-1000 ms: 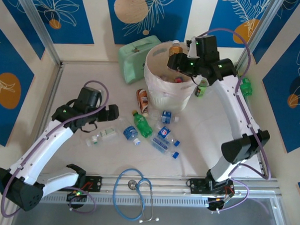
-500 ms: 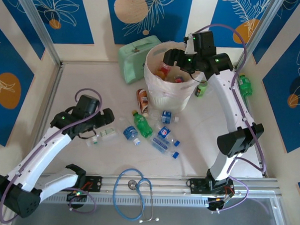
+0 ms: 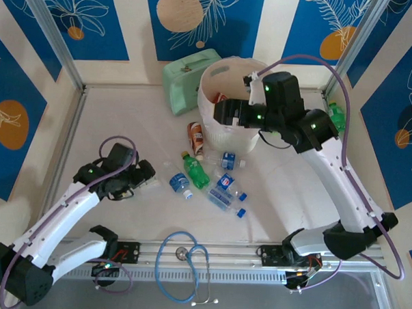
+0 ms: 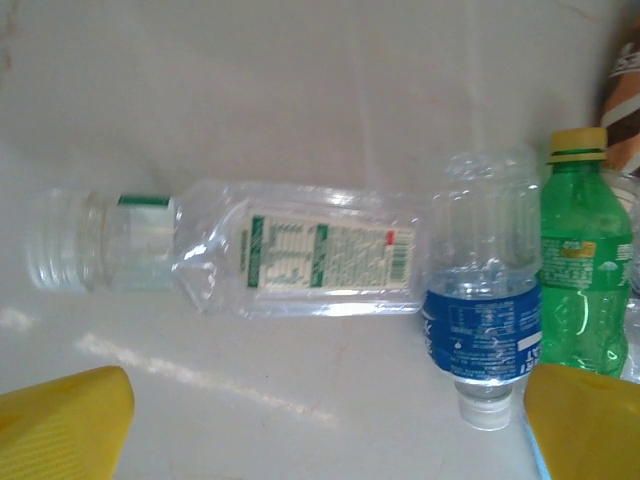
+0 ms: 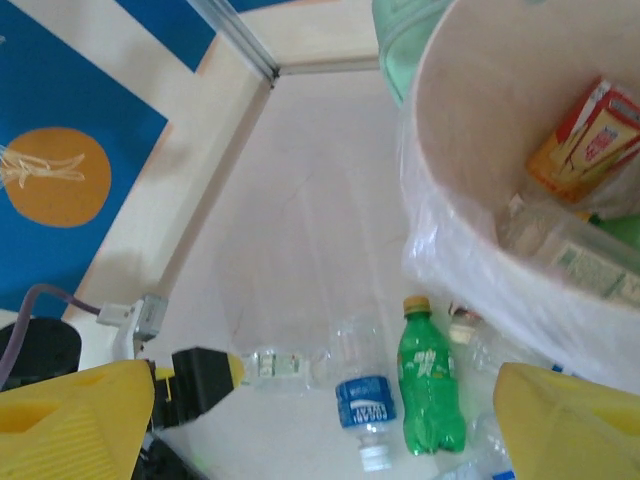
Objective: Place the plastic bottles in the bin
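Toward the near left of the table (image 3: 125,117), the left gripper (image 4: 325,425) was spread fully and empty, facing a clear bottle (image 4: 300,260) that lay on its side just beside a blue-labelled bottle (image 4: 485,320) and a green soda bottle (image 4: 585,290). At far centre, the right gripper (image 3: 225,113) hung wide apart, holding nothing, at the near rim of the bin (image 3: 208,83), which held an orange carton (image 5: 585,140). Other bottles (image 3: 225,189) lay scattered near the bin.

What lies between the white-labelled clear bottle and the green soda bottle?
A clear bottle with a blue label lies between the white-labelled bottle and the green soda bottle, seen in the left wrist view.
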